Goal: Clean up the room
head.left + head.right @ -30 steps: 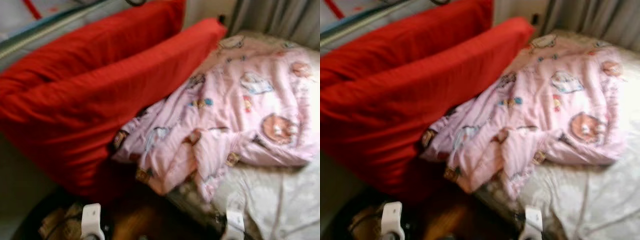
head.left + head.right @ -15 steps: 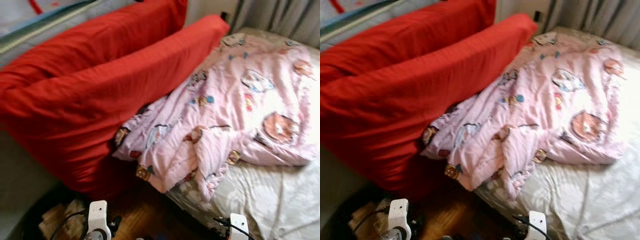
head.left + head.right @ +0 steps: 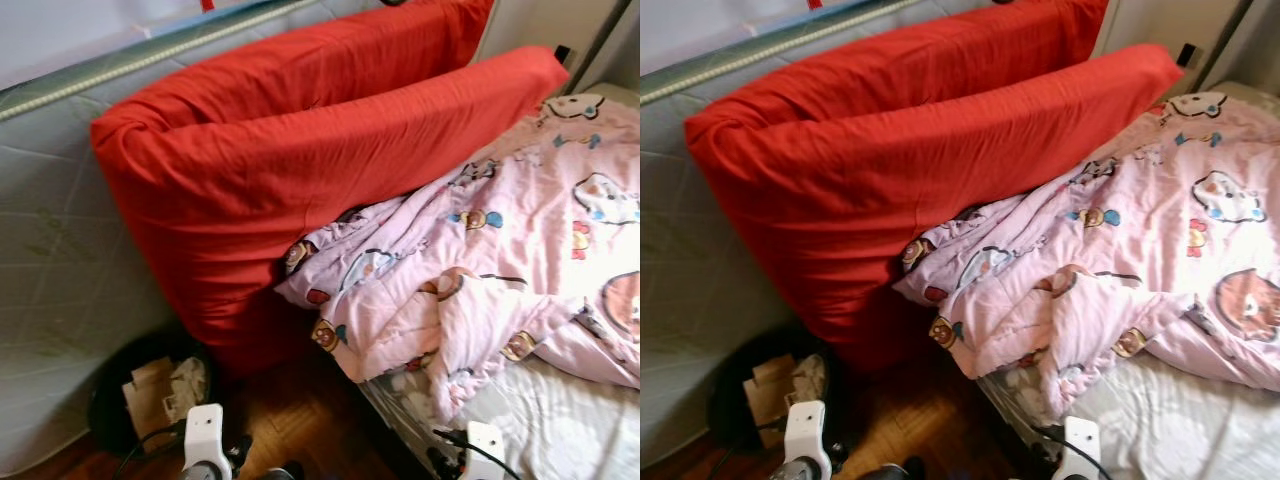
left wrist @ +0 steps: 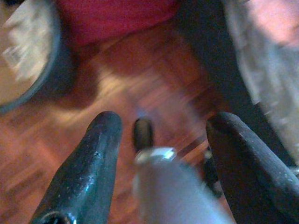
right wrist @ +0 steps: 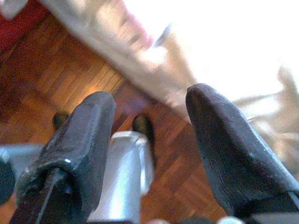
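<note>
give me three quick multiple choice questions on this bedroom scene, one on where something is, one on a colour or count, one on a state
1. Where is the dark bin holding cardboard scraps?
A. on the bed
B. on the wood floor below the red cushion
C. on top of the quilt

2. How many big red cushions lean against the upright mattress?
A. one
B. four
C. none

3. How does the pink cartoon quilt lie?
A. folded in a neat square
B. rolled up tight
C. crumpled, one corner hanging over the bed edge

Answers:
1 B, the bin sits on the floor beneath the red cushion.
2 A, one cushion, folded double, stands against the grey mattress.
3 C, the quilt is bunched in folds and droops past the bed edge.
</note>
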{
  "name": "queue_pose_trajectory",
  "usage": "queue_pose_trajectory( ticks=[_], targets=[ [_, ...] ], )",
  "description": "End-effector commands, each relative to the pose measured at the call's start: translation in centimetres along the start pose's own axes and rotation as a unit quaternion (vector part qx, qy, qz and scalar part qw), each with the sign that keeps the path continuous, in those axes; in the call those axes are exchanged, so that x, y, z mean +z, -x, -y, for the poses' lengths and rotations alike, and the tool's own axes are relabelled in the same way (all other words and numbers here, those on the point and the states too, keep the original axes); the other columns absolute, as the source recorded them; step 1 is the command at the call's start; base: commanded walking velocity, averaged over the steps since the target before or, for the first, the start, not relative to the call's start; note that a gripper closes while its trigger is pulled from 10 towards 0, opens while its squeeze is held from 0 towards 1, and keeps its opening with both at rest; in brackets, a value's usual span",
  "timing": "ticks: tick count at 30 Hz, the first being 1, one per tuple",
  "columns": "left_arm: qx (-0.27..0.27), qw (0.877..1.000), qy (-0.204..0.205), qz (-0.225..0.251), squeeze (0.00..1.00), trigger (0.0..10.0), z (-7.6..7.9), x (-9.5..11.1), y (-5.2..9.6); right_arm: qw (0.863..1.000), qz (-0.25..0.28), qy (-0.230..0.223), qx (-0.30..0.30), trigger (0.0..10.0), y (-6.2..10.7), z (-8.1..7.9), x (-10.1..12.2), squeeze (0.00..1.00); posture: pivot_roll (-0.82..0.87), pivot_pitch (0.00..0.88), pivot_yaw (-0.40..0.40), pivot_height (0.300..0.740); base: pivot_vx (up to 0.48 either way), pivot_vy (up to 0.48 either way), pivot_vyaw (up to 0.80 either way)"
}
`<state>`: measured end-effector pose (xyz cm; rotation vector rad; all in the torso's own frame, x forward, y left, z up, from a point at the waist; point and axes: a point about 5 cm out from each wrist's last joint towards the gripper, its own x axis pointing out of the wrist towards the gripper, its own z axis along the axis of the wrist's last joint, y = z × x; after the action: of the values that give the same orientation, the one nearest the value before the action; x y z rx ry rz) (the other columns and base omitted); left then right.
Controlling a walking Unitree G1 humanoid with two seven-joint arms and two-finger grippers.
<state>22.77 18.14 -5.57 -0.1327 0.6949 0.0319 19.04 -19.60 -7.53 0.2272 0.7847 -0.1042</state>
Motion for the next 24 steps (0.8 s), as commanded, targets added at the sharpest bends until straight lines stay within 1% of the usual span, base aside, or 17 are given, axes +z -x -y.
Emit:
queue_pose_trajectory(
  ticks=[1, 3, 4, 5, 7, 8, 9, 12, 14, 15, 16, 19, 23, 24],
  targets=[
    [-0.001, 1.000, 0.005, 0.014, 0.00, 10.0, 0.0, 0.3, 0.0, 1.000, 0.018, -0.004, 0.001, 10.0, -0.1, 0.0, 0.5, 0.00, -0.01, 0.188, -0.050, 0.740, 0.000, 0.000, 0.00],
    [-0.006, 0.999, 0.006, 0.034, 0.00, 10.0, 0.1, 1.2, -0.2, 0.999, 0.037, 0.003, 0.000, 10.0, -0.2, 0.0, 1.4, 0.00, 0.00, 0.188, -0.054, 0.740, 0.000, 0.000, 0.00],
    [-0.009, 0.998, 0.009, 0.055, 0.00, 10.0, 0.2, 2.1, -0.3, 0.998, 0.060, 0.001, 0.006, 10.0, -0.6, -0.6, 2.8, 0.00, 0.00, 0.189, -0.054, 0.740, 0.000, 0.000, 0.00],
    [-0.012, 0.997, 0.008, 0.076, 0.00, 10.0, 0.2, 2.9, -0.4, 0.997, 0.077, -0.001, 0.011, 10.0, -0.8, -0.9, 3.7, 0.00, -0.01, 0.190, -0.056, 0.740, 0.000, 0.000, 0.00],
    [-0.013, 0.997, 0.008, 0.080, 0.00, 10.0, 0.3, 3.1, -0.5, 0.997, 0.079, -0.001, 0.011, 10.0, -0.8, -0.9, 3.8, 0.00, -0.01, 0.190, -0.056, 0.740, 0.000, 0.000, 0.00],
    [-0.016, 0.992, 0.000, 0.121, 0.00, 10.0, 0.3, 4.5, -0.5, 0.995, 0.102, -0.003, 0.014, 10.0, -0.9, -1.1, 4.6, 0.00, -0.01, 0.193, -0.053, 0.740, 0.000, 0.000, 0.00],
    [-0.019, 0.989, -0.005, 0.149, 0.00, 10.0, 0.4, 5.4, -0.4, 0.993, 0.119, -0.003, 0.014, 10.0, -0.9, -1.1, 5.2, 0.00, 0.00, 0.192, -0.052, 0.740, 0.000, 0.000, 0.00],
    [-0.020, 0.975, -0.017, 0.219, 0.00, 10.0, 0.5, 7.1, 0.1, 0.983, 0.180, -0.009, 0.040, 10.0, -0.7, -1.9, 6.9, 0.00, 0.00, 0.195, -0.041, 0.740, 0.000, 0.000, 0.00],
    [-0.019, 0.970, -0.016, 0.242, 0.00, 10.0, 0.5, 7.5, 0.5, 0.977, 0.207, -0.011, 0.055, 10.0, -0.6, -2.4, 7.5, 0.00, 0.00, 0.195, -0.037, 0.740, 0.000, 0.000, 0.00],
    [-0.020, 0.969, -0.016, 0.245, 0.00, 10.0, 0.5, 7.4, 0.6, 0.975, 0.215, -0.009, 0.059, 10.0, -0.6, -2.5, 7.7, 0.00, 0.00, 0.189, -0.032, 0.740, 0.000, 0.000, 0.00],
    [-0.024, 0.967, -0.020, 0.254, 0.00, 10.0, 0.7, 7.5, 0.7, 0.971, 0.231, -0.001, 0.060, 10.0, -0.4, -2.7, 7.9, 0.00, 0.00, 0.185, -0.026, 0.740, 0.000, 0.000, 0.00],
    [-0.019, 0.961, -0.028, 0.274, 0.00, 10.0, 0.6, 7.7, 1.2, 0.965, 0.254, 0.004, 0.063, 10.0, 0.0, -2.8, 7.9, 0.00, -0.01, 0.176, -0.019, 0.740, 0.000, 0.000, 0.00],
    [-0.029, 0.957, -0.028, 0.289, 0.00, 10.0, 0.9, 8.1, 1.5, 0.957, 0.282, 0.012, 0.064, 10.0, 0.4, -3.0, 8.1, 0.00, -0.01, 0.166, -0.016, 0.740, 0.000, 0.000, 0.00],
    [-0.029, 0.957, -0.028, 0.289, 0.00, 10.0, 0.9, 8.1, 1.5, 0.957, 0.282, 0.012, 0.064, 10.0, 0.4, -3.0, 8.1, 0.00, -0.01, 0.166, -0.016, 0.740, 0.000, 0.000, 0.00]
  ],
)
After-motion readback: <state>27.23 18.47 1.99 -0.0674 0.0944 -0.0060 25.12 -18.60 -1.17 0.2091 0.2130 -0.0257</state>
